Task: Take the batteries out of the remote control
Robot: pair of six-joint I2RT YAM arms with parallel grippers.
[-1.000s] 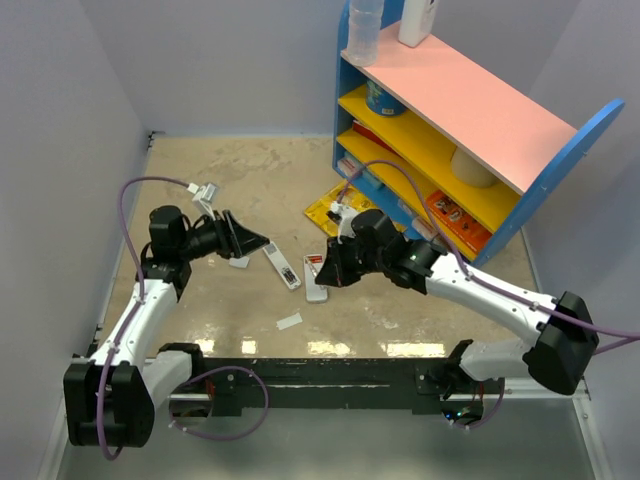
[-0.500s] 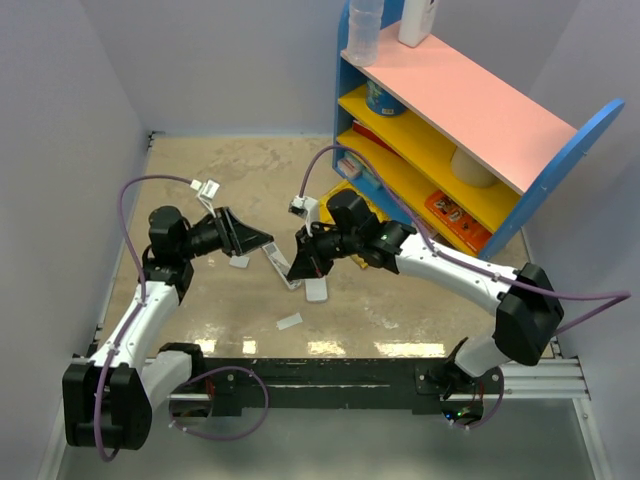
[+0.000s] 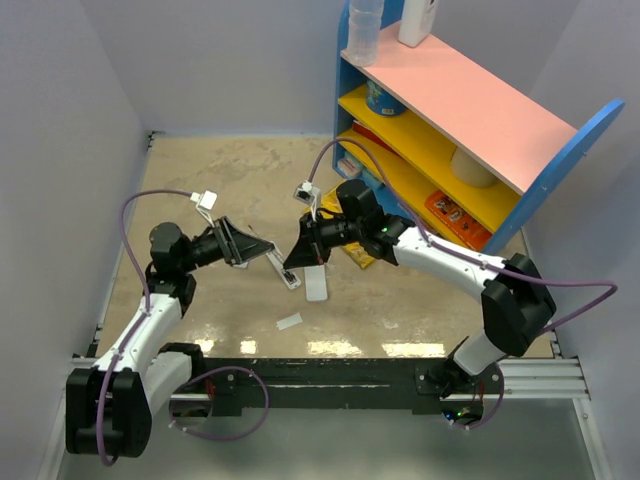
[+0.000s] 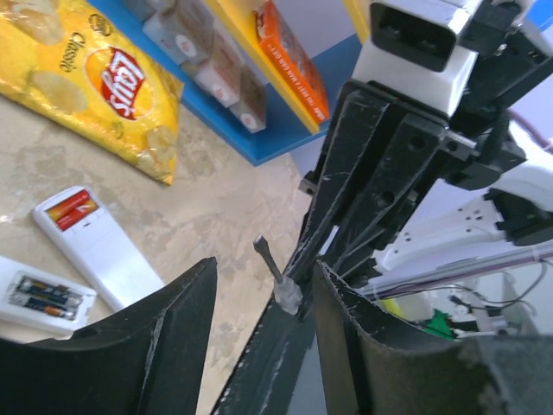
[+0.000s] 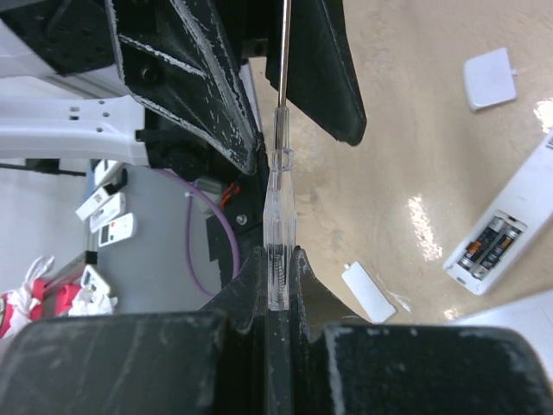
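Staging a tool handover, batteries not yet out.
Spreading left gripper (image 4: 263, 278) wide around the screwdriver (image 5: 278, 216) shaft, gripping nothing; clamping right gripper (image 5: 278, 259) on its clear handle, likely for regripping; resting remote control (image 4: 104, 255) just right, batteries (image 4: 71, 206) seated at one end; offering open table (image 3: 200, 180) near, shelf (image 3: 470, 110) crowding far right.

Bright, even light overall, shadows are soft. The worktop (image 3: 230, 180) kicks back white glare patches along its near edge in the top view. Up close the left claw's fingers (image 4: 112, 346) and right claw's fingers (image 5: 130, 363) go blurry
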